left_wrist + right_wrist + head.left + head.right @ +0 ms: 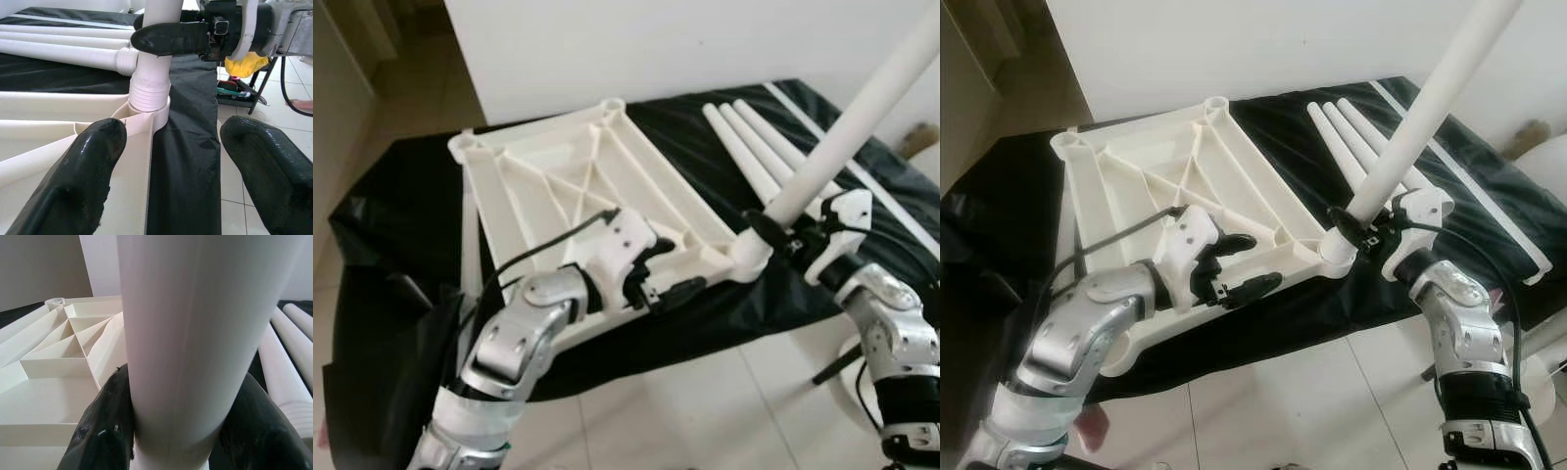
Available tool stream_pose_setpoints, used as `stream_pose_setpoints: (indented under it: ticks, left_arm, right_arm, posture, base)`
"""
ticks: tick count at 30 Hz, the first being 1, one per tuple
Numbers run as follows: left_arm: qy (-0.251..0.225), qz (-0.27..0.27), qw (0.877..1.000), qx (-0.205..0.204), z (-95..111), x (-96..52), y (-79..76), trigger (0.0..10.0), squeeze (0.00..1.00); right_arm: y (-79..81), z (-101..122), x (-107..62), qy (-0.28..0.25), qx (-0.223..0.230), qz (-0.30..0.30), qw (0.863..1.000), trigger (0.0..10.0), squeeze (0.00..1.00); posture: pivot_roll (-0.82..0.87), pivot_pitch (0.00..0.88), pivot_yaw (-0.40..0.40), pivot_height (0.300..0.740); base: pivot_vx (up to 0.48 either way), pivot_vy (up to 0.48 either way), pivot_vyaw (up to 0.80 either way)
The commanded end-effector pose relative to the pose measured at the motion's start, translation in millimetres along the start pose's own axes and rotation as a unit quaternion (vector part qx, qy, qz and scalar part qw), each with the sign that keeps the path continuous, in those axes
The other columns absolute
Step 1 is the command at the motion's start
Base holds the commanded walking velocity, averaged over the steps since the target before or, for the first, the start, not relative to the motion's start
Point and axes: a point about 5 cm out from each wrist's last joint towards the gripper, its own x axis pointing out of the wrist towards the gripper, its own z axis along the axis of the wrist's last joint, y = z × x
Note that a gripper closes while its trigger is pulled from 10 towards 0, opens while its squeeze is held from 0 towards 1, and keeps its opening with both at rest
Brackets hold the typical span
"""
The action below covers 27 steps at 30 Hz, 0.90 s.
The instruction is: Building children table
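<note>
Past your right gripper (1349, 225) stands a plain white wall (1283, 49) in soft, even light. Below the gripper, on your side, the floor (1332, 411) is pale glossy tile. A black cloth (1474, 181) covers the low surface beneath it. Far to its left, a beige passage floor (411, 88) leads away.

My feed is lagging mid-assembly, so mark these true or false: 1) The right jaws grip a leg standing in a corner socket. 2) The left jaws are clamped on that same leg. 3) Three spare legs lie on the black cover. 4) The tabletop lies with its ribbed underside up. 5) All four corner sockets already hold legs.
1) True: the right gripper is shut on the leg, seated in the tabletop's near corner socket.
2) False: the left gripper is open, over the tabletop.
3) True: spare legs lie on the black cover.
4) True.
5) False: the far corner socket is empty.
</note>
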Motion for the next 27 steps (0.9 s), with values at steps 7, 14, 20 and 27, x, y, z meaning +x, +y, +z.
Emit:
stream_pose_setpoints:
  ticks: [7, 14, 20, 27]
  left_arm:
    - [0.0, 0.011, 1.0, -0.003, 0, -0.5, -2.5, 10.0, 0.0]
    - [-0.001, 0.013, 1.0, -0.004, 0, -0.6, -2.5, 10.0, 0.0]
    - [-0.004, 0.017, 1.0, -0.004, 1, -0.1, -1.9, 10.0, 0.0]
    - [-0.008, 0.02, 1.0, -0.005, 2, 0.1, -1.7, 10.0, 0.0]
  right_arm:
    - [2.0, -23, 5.9, 0.067, 0.046, -0.01, 0.997, 10.0, 0.0]
    - [3.0, -18, 12.9, 0.099, 0.033, 0.017, 0.994, 10.0, 0.0]
    - [-0.9, -6, 14.8, 0.107, -0.047, 0.051, 0.992, 10.0, 0.0]
    - [-1.6, 5, 14.4, 0.106, -0.034, 0.084, 0.99, 10.0, 0.0]
  posture:
    - [-0.01, 0.061, 0.017, 0.74]
    - [-0.01, 0.053, 0.015, 0.74]
    - [0.0, 0.047, 0.012, 0.74]
    - [0.0, 0.042, 0.012, 0.74]
  base:
    - [0.0, 0.0, 0.0]
    - [0.0, 0.0, 0.0]
    - [0.0, 0.0, 0.0]
    - [0.0, 0.0, 0.0]
